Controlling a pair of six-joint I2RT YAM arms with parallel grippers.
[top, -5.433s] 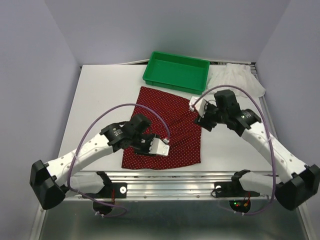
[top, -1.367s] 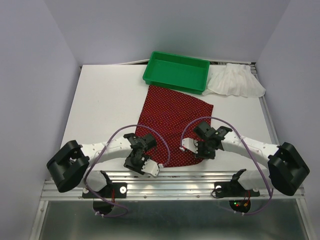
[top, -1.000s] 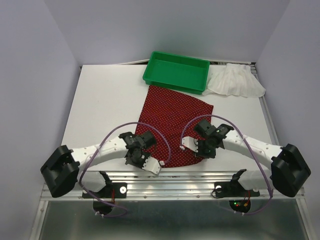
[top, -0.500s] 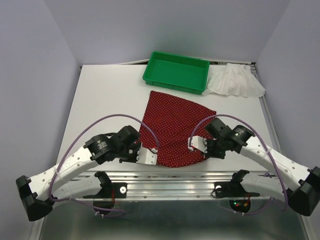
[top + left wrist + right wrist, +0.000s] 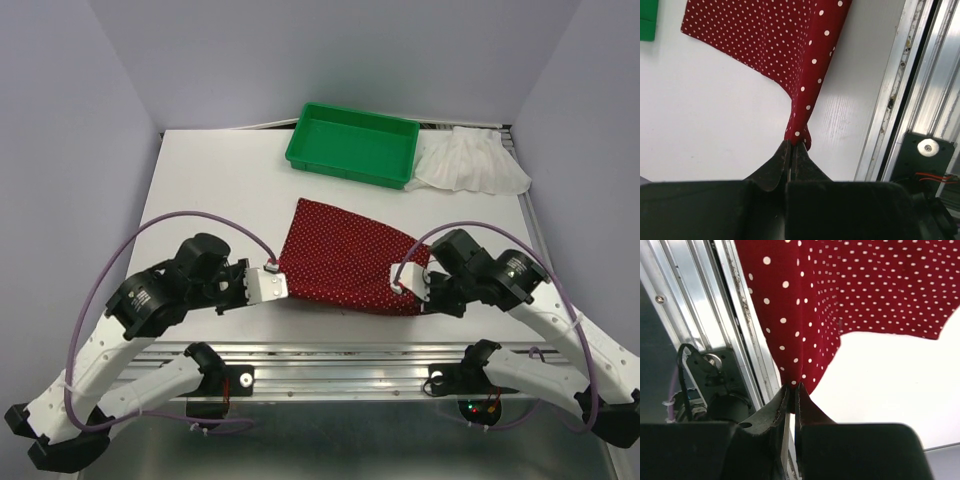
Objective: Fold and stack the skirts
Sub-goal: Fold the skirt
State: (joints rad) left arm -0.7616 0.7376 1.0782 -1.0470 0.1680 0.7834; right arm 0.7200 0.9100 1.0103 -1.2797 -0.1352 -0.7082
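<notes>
Now | 2 skirts: red [image 5: 345, 265], white [image 5: 470, 160] | 1 tray [image 5: 345, 173] | left hand [image 5: 791, 146], right hand [image 5: 793, 386] pinch red

Table [image 5: 210, 190]: white top.
Tray [image 5: 345, 168]: green plastic, at the table's far edge.
Rail [image 5: 340, 352]: aluminium, along the table's near edge.

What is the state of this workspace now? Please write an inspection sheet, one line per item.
Surface: white table, no stains seen.
Job's things: red dotted skirt lifted at two near corners, far edge on the table; white skirt lies far right, beside the green tray.
Clutter: green tray, empty.
Grippers: left gripper and right gripper each shut on one corner.
Cables: purple cables loop above both arms.
Surroundings: lavender walls; metal rail at near edge.
</notes>
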